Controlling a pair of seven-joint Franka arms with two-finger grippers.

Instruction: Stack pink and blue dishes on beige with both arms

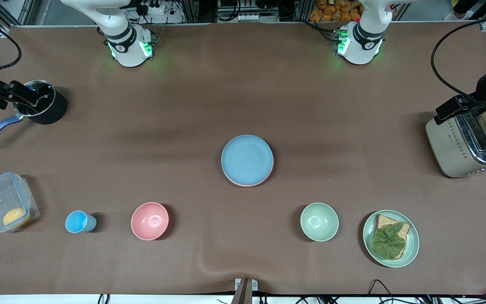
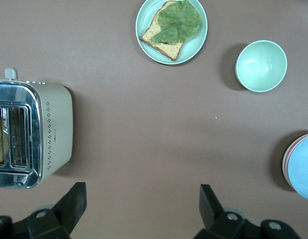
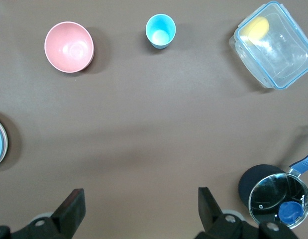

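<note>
At the middle of the table the pastel blue plate (image 1: 247, 159) lies on top of a stack. A thin edge of the pink plate (image 1: 265, 180) shows just under it. The stack also shows at the edge of the left wrist view, with the blue plate (image 2: 304, 169) over the pink rim (image 2: 285, 160). The beige plate is hidden, and I cannot make it out below them. My left gripper (image 2: 142, 191) hangs open high over bare table between the toaster and the stack. Up over bare table beside the pot, my right gripper (image 3: 140, 193) is also open and holds nothing.
Along the front row stand a blue cup (image 1: 79, 221), a pink bowl (image 1: 150, 221), a pale green bowl (image 1: 319, 221) and a green plate (image 1: 413, 249) with bread and lettuce. A clear box (image 1: 4, 202) and a pot (image 1: 42, 105) are at the right arm's end, and a toaster (image 1: 458, 147) at the left arm's.
</note>
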